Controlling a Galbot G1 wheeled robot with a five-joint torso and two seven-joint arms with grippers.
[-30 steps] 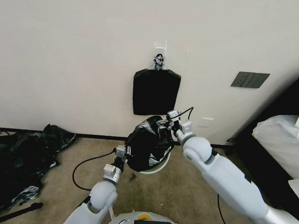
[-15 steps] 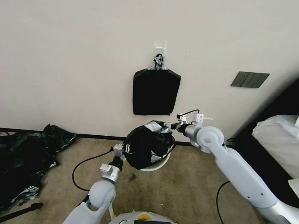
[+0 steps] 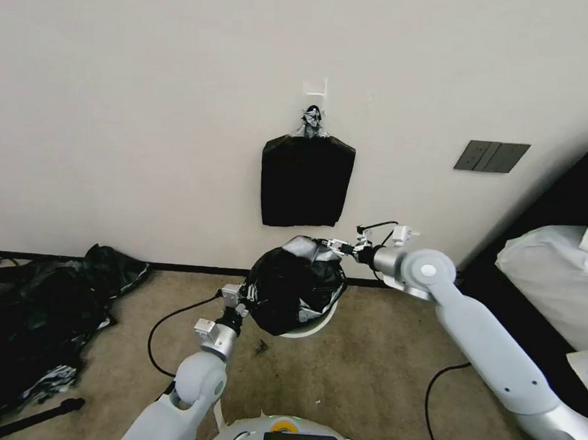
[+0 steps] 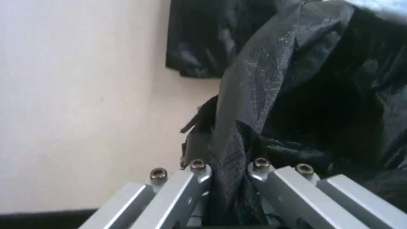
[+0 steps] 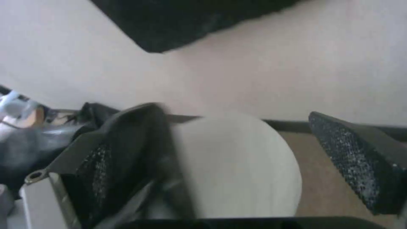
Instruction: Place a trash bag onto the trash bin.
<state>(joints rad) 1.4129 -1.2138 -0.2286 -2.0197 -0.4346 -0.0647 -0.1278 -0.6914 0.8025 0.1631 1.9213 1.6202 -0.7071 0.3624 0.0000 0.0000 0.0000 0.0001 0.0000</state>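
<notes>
Pinching a fold of the trash bag [image 3: 295,288], the left gripper [image 4: 224,173] held it draped over the trash bin [image 3: 314,324] on the carpet; the right gripper [image 5: 237,165] stood spread beside the bin's wall-side rim.

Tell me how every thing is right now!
trash bag, puffed up over the bin, not pulled down.
trash bin, upright, mostly covered.
left gripper, jaws shut on the bag's film.
right gripper, jaws open at the bag's top.
black bundle, hanging on the wall.
black sheeting, crumpled on the floor.

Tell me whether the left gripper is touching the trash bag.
Touching. In the left wrist view the left gripper has its fingers closed on a fold of the trash bag.
</notes>
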